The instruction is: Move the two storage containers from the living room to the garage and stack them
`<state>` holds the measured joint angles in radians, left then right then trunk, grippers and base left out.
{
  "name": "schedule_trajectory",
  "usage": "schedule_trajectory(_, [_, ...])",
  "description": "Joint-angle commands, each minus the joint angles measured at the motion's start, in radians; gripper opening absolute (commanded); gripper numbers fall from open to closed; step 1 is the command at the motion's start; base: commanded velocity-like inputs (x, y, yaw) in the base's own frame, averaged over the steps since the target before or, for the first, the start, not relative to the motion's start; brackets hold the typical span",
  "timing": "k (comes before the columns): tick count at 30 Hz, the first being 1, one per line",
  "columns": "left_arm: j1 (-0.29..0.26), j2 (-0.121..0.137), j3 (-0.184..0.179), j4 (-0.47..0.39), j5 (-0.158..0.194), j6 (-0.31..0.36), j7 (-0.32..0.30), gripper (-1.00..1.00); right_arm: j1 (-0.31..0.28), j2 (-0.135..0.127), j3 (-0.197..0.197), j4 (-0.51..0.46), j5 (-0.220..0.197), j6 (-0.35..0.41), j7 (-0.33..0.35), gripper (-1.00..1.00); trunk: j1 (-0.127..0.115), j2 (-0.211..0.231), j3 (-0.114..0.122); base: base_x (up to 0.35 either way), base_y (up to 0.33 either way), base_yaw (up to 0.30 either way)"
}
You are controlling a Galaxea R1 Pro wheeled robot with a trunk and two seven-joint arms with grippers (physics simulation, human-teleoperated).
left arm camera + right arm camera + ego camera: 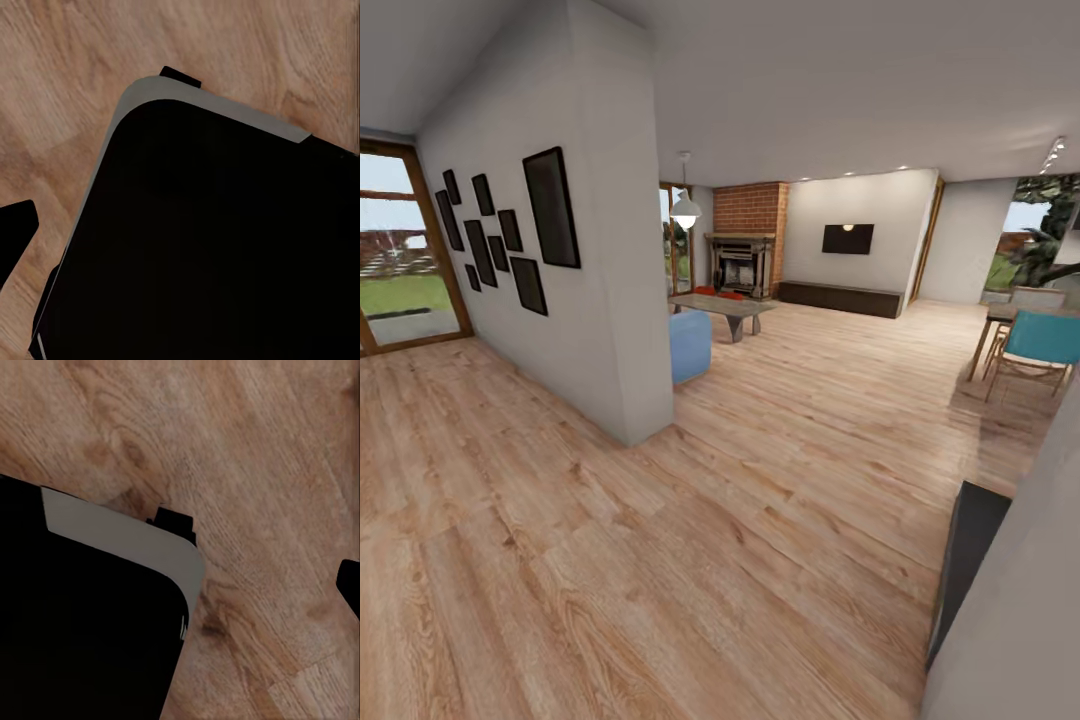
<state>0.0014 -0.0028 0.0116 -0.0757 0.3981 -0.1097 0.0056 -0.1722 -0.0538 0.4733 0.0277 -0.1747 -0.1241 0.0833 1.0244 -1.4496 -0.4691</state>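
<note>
Wood planks (660, 560), far orange-red containers (717, 292), orientation unclear.

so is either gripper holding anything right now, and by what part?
No, neither is. Both wrist views look down past the robot's dark base at the wood floor, with no bin there. The orange-red containers sit far off by the fireplace.

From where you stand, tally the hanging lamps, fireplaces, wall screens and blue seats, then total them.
Hanging lamps: 1
Fireplaces: 1
Wall screens: 1
Blue seats: 2, a light blue seat and a turquoise chair
Total: 5
</note>
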Motion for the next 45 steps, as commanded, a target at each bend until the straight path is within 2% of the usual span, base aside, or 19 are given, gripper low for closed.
schedule_trajectory(1, [0.0, 0.0, 0.001, -0.001, 0.004, -0.002, 0.001, 1.0, -0.001, 0.0, 0.007, 0.003, -0.01, -0.007, 0.006, 1.0, 0.001, 0.0, -0.001, 0.323, 0.0, 0.0])
schedule_trajectory(22, [0.0, 0.0, 0.001, -0.001, 0.004, -0.002, 0.001, 1.0, -0.001, 0.002, 0.004, 0.003, -0.018, -0.012, -0.002, 1.0, 0.001, 0.0, -0.001, 0.323, 0.0, 0.0])
schedule_trajectory(29, [0.0, 0.0, 0.001, -0.001, 0.003, -0.002, 0.001, 1.0, -0.001, 0.012, 0.002, 0.003, -0.02, -0.012, -0.002, 1.0, 0.001, 0.0, -0.001, 0.323, 0.0, -0.014])
schedule_trajectory(45, [0.0, 0.0, 0.001, -0.001, 0.002, -0.002, 0.001, 1.0, -0.001, 0.015, 0.002, 0.003, -0.02, -0.011, -0.002, 1.0, 0.001, 0.0, -0.001, 0.323, 0.0, -0.249])
